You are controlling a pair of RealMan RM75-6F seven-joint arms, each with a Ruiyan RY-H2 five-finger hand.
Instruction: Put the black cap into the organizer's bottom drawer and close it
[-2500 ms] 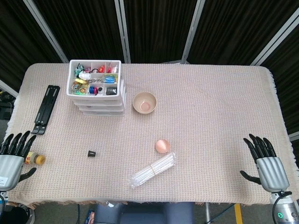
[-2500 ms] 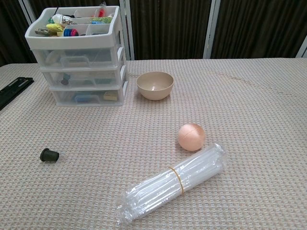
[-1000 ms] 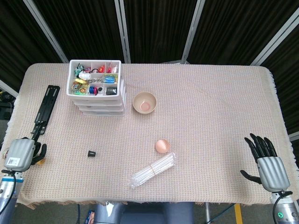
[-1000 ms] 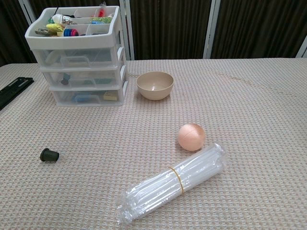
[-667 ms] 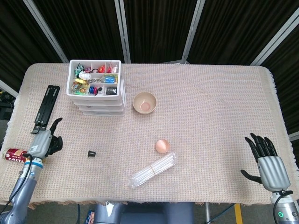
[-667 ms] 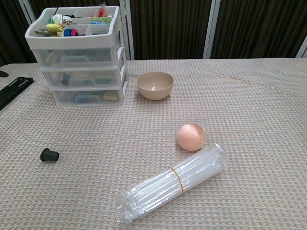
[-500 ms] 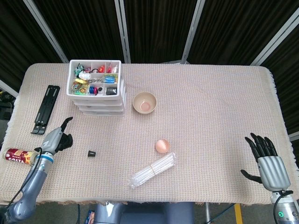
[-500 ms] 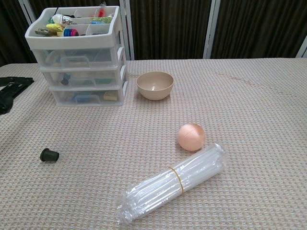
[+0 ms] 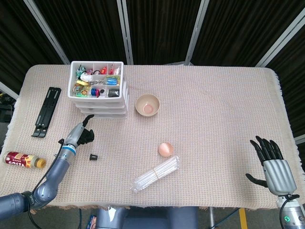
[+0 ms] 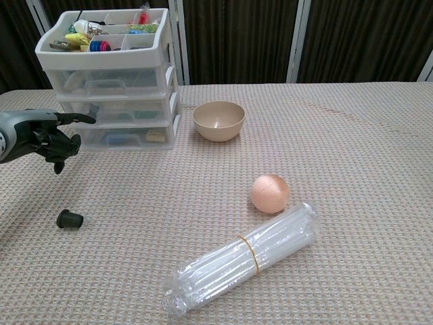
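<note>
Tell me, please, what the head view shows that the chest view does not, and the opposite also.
Only the head view shows the right hand, the small bottle near the table's left edge, and the black flat object left of the organizer.

Only the chest view shows the fronts of the organizer's three shut drawers, including the bottom drawer.

Both show the left hand, holding nothing, near the black cap, plus the bowl, ball and bag of straws.
</note>
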